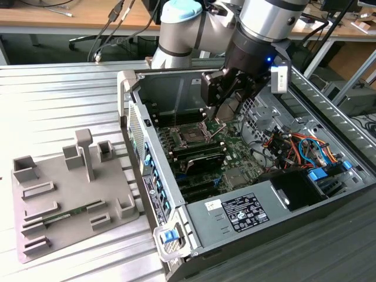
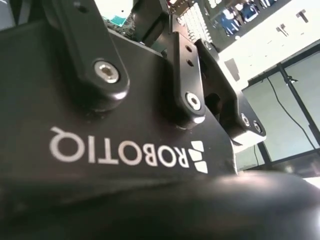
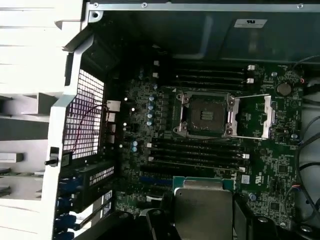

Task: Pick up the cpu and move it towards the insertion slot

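The end effector (image 1: 225,107) hangs inside the open computer case (image 1: 176,194) above the green motherboard (image 3: 280,170), clenched on the cpu (image 3: 203,210) — in the first wrist view its pale silvery top sits between the black fingers (image 3: 160,227). The insertion slot (image 3: 206,115) lies just beyond — load plate (image 3: 267,117) swung open. White lettering marks the end effector's body in the second wrist view.

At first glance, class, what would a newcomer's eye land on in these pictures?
First, the open computer case on the metal table, with the gripper hanging inside it above the green motherboard. In the first wrist view, the cpu sits held between the fingers, short of the insertion slot, whose load plate is swung open. On the exterior view's left lies a grey plastic holder with a memory stick.
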Available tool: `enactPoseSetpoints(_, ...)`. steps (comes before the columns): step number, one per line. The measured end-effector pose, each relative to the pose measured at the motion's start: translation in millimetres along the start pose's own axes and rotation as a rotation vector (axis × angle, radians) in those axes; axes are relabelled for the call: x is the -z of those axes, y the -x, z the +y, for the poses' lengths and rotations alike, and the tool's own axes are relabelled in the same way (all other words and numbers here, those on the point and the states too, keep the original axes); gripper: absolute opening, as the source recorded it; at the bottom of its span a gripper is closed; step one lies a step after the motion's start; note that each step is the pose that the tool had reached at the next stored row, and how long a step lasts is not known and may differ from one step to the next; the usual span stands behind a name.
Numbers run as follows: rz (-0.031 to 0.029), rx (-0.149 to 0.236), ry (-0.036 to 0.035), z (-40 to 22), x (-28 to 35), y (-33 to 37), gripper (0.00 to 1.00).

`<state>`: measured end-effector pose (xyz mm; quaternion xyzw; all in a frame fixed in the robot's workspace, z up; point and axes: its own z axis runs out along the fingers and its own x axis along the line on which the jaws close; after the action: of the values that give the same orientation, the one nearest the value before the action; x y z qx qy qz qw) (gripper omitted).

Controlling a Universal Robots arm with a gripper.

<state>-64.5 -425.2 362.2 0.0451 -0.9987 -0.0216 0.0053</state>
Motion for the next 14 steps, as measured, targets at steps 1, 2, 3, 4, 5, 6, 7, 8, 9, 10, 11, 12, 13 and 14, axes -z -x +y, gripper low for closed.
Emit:
enactPoseSetpoints(1, -0.0001, -0.001, 0.0001, 0.8, -0.9, 2.4, 0.55)
enactPoseSetpoints(2, -0.0002, -0.001, 0.0003, 1.5, -1.8, 4.7, 0.55)
enactPoseSetpoints(3, -0.0001, -0.002, 0.0003, 2.4, -2.7, 6.9, 0.55)
enactPoseSetpoints(4, 0.0, -0.003, 0.0003, 3.4, -3.8, 9.0, 0.55)
enactPoseSetpoints(5, 0.0003, -0.004, 0.0001, 5.8, -6.4, 13.5, 0.55)
enactPoseSetpoints(6, 0.0005, -0.004, 0.0002, 6.8, -7.8, 15.9, 0.55)
enactPoseSetpoints(7, 0.0008, -0.005, 0.0003, 7.5, -9.2, 18.5, 0.55)
enactPoseSetpoints(8, 0.0014, -0.006, 0.0005, 8.0, -11.1, 22.5, 0.55)
enactPoseSetpoints(9, 0.0022, -0.009, 0.0005, 8.2, -13.3, 27.4, 0.55)
enactPoseSetpoints(10, 0.0027, -0.012, 0.0006, 8.1, -14.9, 30.5, 0.55)
enactPoseSetpoints(11, 0.0034, -0.016, 0.0008, 8.1, -17.6, 35.7, 0.55)
enactPoseSetpoints(12, 0.0038, -0.018, 0.0008, 8.1, -18.8, 38.1, 0.55)
enactPoseSetpoints(13, 0.0043, -0.022, 0.0011, 8.2, -21.3, 42.7, 0.55)
enactPoseSetpoints(14, 0.0044, -0.024, 0.0015, 8.4, -23.0, 45.6, 0.55)
